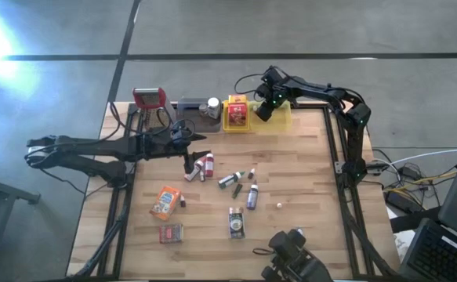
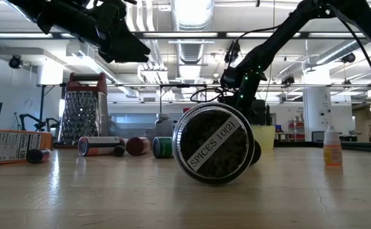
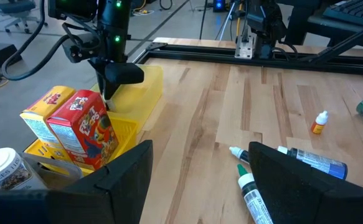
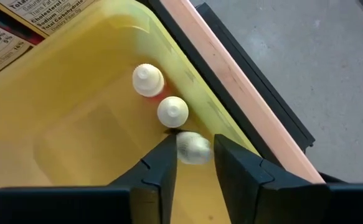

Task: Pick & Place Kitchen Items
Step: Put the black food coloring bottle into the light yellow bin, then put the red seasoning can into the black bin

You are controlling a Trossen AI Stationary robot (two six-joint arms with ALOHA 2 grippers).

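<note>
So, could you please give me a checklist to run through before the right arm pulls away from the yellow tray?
1. Right gripper over the yellow plastic tray: ok.
2. Small white-capped bottle let go into the tray: cannot tell; it shows blurred at the gripper's tip.
3. Two other white-capped bottles standing inside the tray by its wall: ok.
4. Red and yellow cartons standing upright in the yellow basket beside the tray: ok.
5. Left gripper open and empty above the wooden table: ok.
6. All items put away: not ok; several small spice bottles lie loose on the table.
</note>
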